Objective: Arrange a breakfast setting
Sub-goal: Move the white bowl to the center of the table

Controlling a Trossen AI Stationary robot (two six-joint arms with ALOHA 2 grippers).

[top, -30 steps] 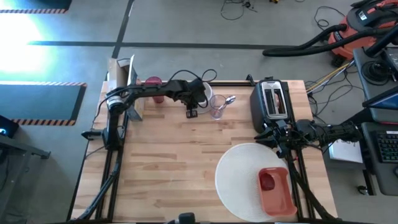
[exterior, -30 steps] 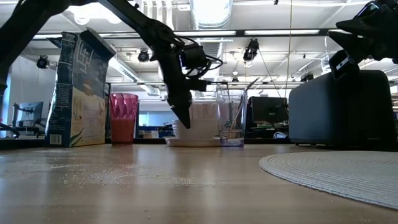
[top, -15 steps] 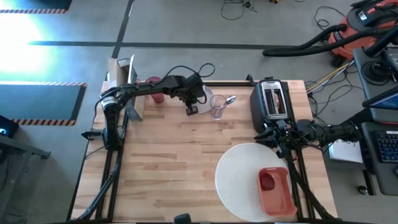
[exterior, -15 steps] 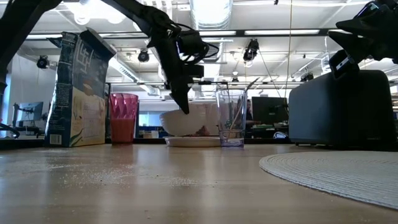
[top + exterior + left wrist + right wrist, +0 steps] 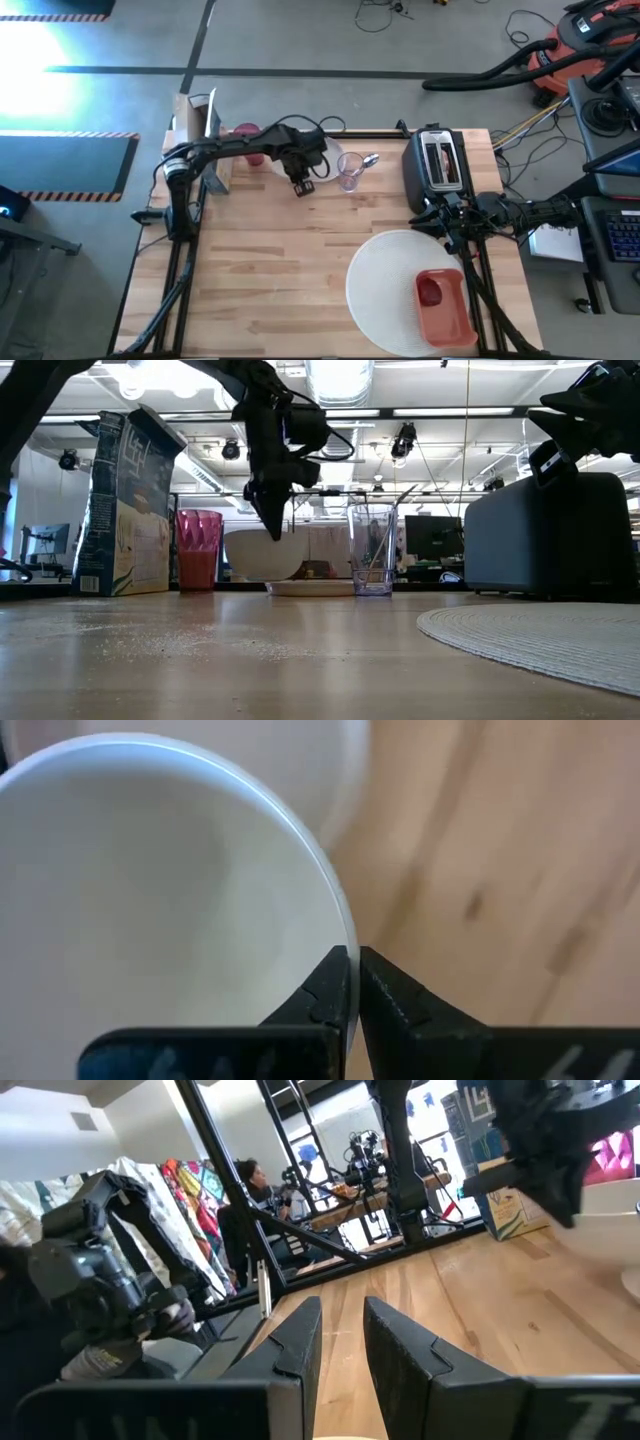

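Observation:
My left gripper [image 5: 272, 525] is shut on a white bowl [image 5: 262, 555], held over the table's far middle just left of the small pale plate [image 5: 310, 588]. The bowl fills the left half of the left wrist view [image 5: 170, 900]. A clear, faintly pink cup [image 5: 350, 178] holding the metal spoon [image 5: 368, 160] stands right of the plate. The round white woven placemat [image 5: 385, 285] lies at the near right. On it is an orange-red tray [image 5: 448, 318] with a small red fruit [image 5: 430, 292]. My right gripper [image 5: 440, 225] waits by the toaster, fingers slightly apart [image 5: 343, 1350], empty. My left gripper pinches the bowl's rim [image 5: 345, 935], one finger inside the bowl and one outside. The fingers come from above, pointing down. The bowl hangs upright below them, clear of the plate and the table.
A cereal box [image 5: 200, 135] and a darker pink-red tumbler [image 5: 247, 133] stand at the far left. A black toaster [image 5: 438, 165] stands at the far right. Bare wood lies across the table's middle and near left [image 5: 260, 280].
My left gripper has lifted the white bowl off the small plate and carried it toward the table's left and a little nearer, having closed on the rim. The plate and the cup with the spoon have stayed in place.

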